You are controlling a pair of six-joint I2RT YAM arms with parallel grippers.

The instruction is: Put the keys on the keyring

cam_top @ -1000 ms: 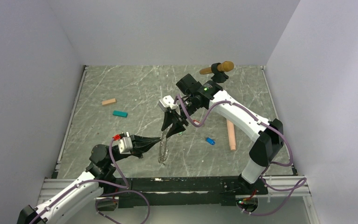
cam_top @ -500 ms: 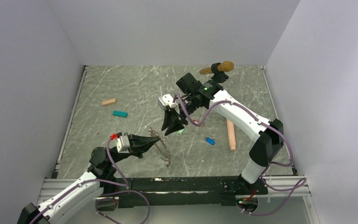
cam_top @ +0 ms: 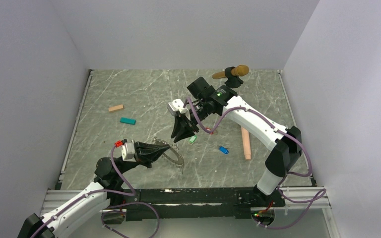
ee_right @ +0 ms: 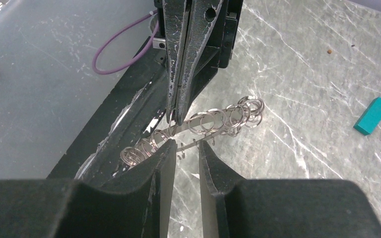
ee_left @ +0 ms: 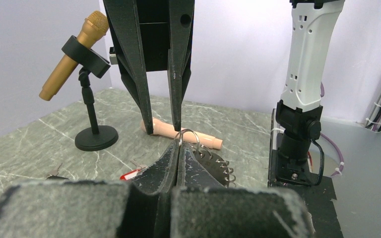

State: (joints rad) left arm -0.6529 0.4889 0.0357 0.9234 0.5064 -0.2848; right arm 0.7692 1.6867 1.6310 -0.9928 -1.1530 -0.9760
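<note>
White shells (cam_top: 255,121), purple cables (ee_right: 94,60); black left pincer (cam_top: 168,147), right pincer (cam_top: 177,139)

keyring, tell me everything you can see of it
The keyring is a flat metal hoop with small silvery wire rings along it. The left gripper is shut on a ring; the rest arcs away from its tips. The right gripper is just short of the hoop with fingers apart, not clamped on it.

The marbled table (cam_top: 144,94) bears a tan block (cam_top: 115,107), teal block (cam_top: 127,120), peach rod (cam_top: 246,143), green key (cam_top: 193,139), blue key (cam_top: 223,149).
</note>
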